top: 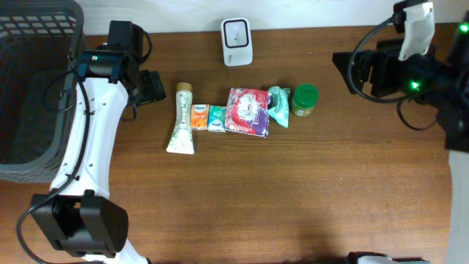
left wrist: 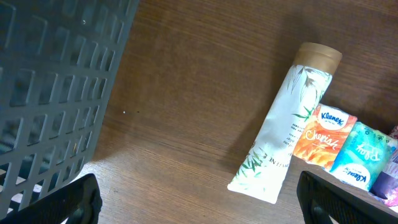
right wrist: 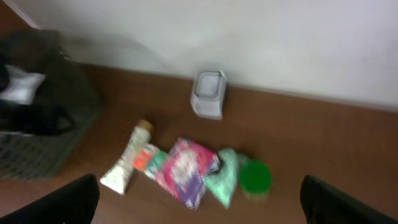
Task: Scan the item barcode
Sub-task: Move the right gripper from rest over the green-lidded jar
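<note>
The left pincer [top: 149, 86] stands wide open with nothing between its fingers. The right pincer [top: 350, 67] is likewise spread and empty. Between them the items lie in a row on the wooden table [top: 293, 191]. Nearest the left pincer is a white tube [top: 180, 121] with a tan cap. Then come an orange Kleenex pack [top: 199, 117], a teal tissue pack [top: 217, 118], a pink packet [top: 248, 111] and a mint pouch [top: 278, 105]. A green-lidded jar [top: 305, 100] lies nearest the right pincer. The white scanner [top: 237, 41] stands beyond the row. A grey basket [top: 29, 88] sits on the left pincer's outer side.
</note>
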